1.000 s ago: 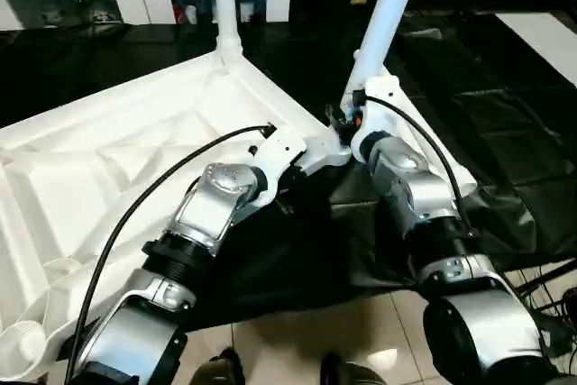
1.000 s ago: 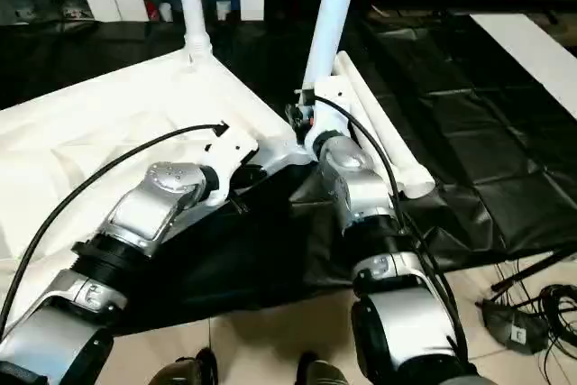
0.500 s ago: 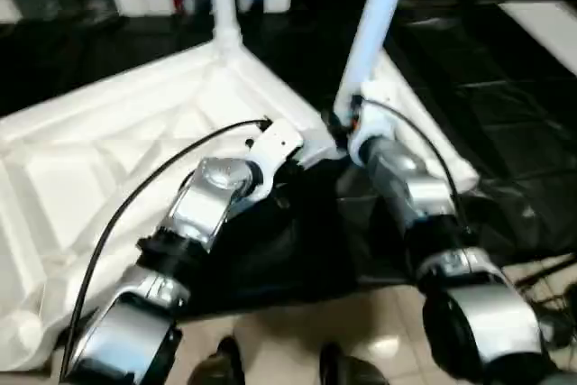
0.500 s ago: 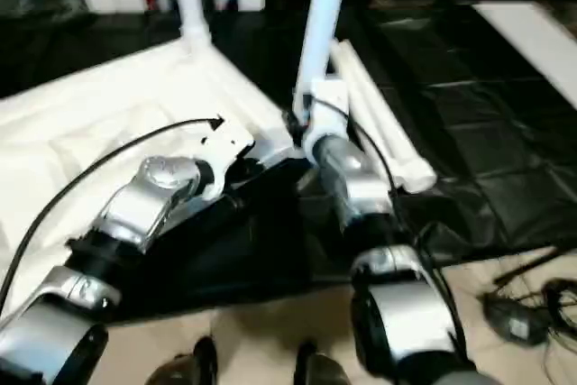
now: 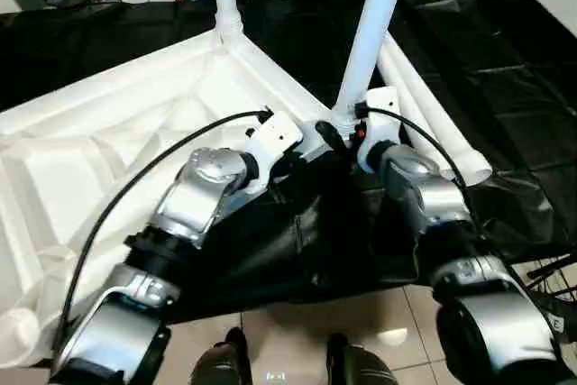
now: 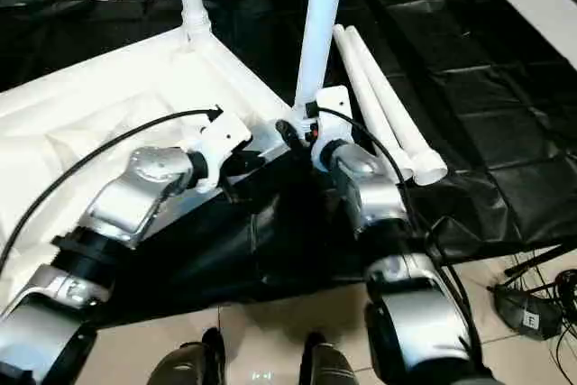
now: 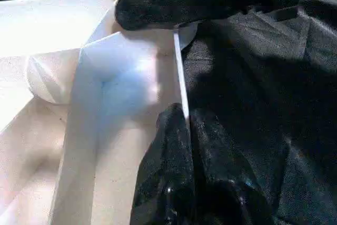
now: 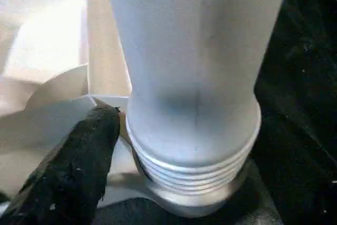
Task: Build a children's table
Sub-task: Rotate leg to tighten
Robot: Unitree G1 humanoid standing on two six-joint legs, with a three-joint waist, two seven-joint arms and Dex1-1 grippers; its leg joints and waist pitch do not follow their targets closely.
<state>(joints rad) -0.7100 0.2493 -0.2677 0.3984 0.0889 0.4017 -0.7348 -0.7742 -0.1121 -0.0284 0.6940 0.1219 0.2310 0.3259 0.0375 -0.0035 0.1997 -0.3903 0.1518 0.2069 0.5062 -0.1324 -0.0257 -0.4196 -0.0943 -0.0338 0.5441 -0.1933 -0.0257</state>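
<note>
Left claw (image 7: 181,130) pinches tabletop (image 5: 108,160) rim; right claw (image 5: 347,132) spread beside leg (image 5: 370,38). Leg probably light, stiff, slick; grip low, near threads.

One tabletop (image 5: 108,151); four legs (image 6: 317,33).

The tabletop (image 5: 81,160) looks like smooth white moulded plastic with a soft sheen; the upright leg (image 8: 195,61) is the same white plastic, satin, with threaded ridges at its base; the sheet (image 5: 505,87) underneath is glossy, crinkled black plastic; the forearms (image 5: 203,196) are brushed silver metal; the fingers (image 7: 174,183) are shiny black, faintly textured; the floor (image 6: 270,331) is glossy pale tile.
</note>
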